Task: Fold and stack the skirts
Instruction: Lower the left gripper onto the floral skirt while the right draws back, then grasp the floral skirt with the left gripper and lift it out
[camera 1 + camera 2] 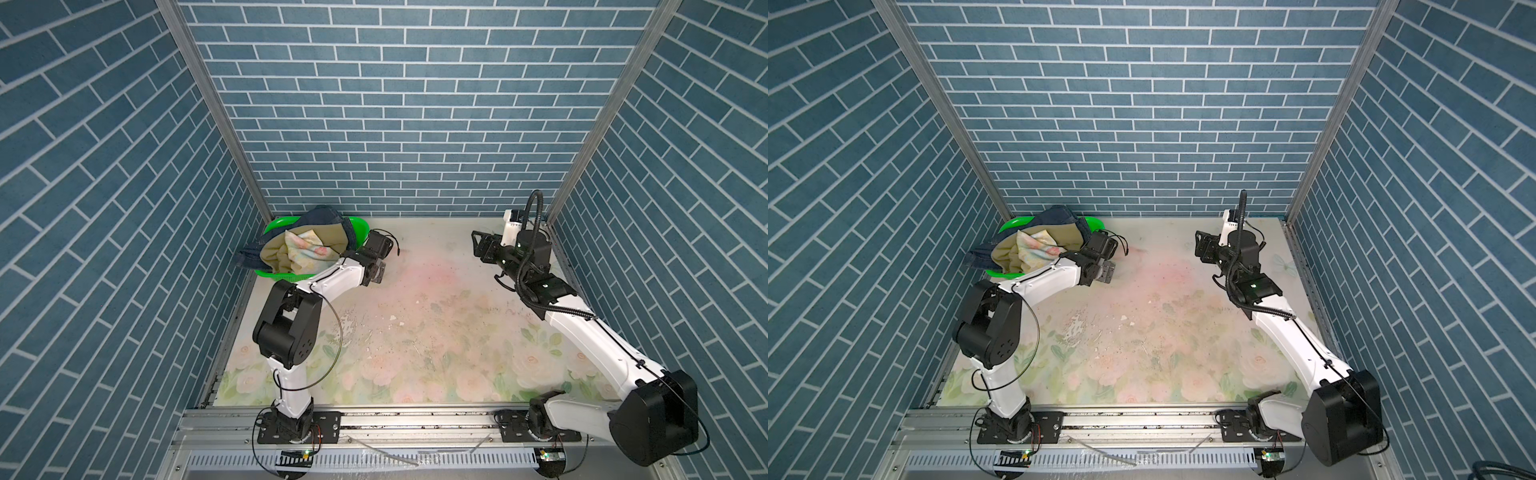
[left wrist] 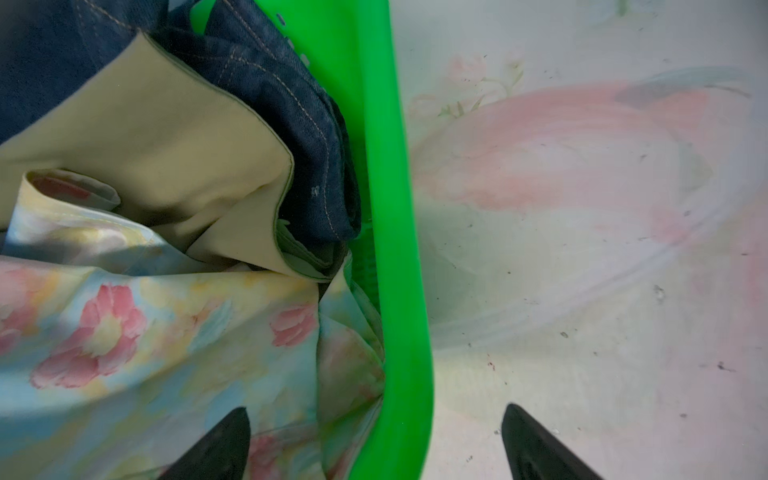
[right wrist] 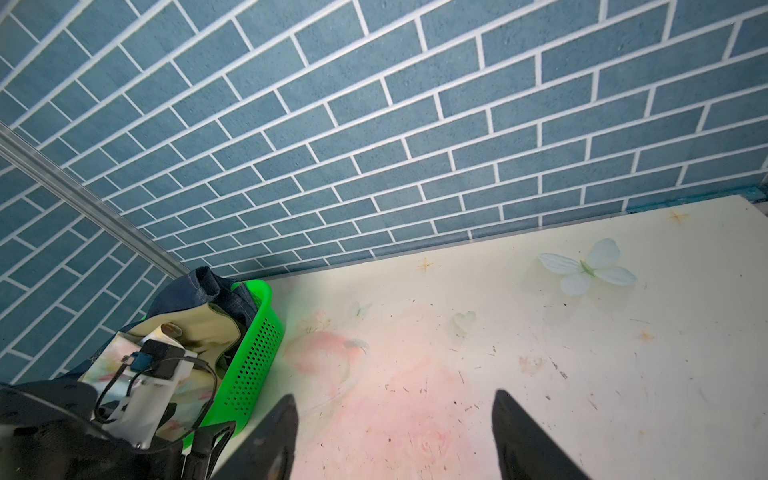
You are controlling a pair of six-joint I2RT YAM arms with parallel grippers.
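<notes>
Three skirts lie heaped in a green basket (image 1: 360, 226) at the back left of the table. The flowered pastel skirt (image 1: 307, 249) is on top, the khaki skirt (image 1: 274, 254) is round it, and the denim skirt (image 1: 324, 216) hangs over the far rim. My left gripper (image 2: 376, 409) hovers open astride the basket's right rim (image 2: 399, 249); one finger is over the flowered skirt (image 2: 124, 332), the other over bare table. It holds nothing. My right gripper (image 3: 395, 395) stands open and empty above the table at the back right (image 1: 478, 245).
The basket stands in the corner between the left and back brick-pattern walls (image 1: 395, 124). The flower-printed tabletop (image 1: 415, 324) stretches between the arms. An aluminium rail (image 1: 415, 419) with both arm bases runs along the front edge. The right wall stands close behind the right arm.
</notes>
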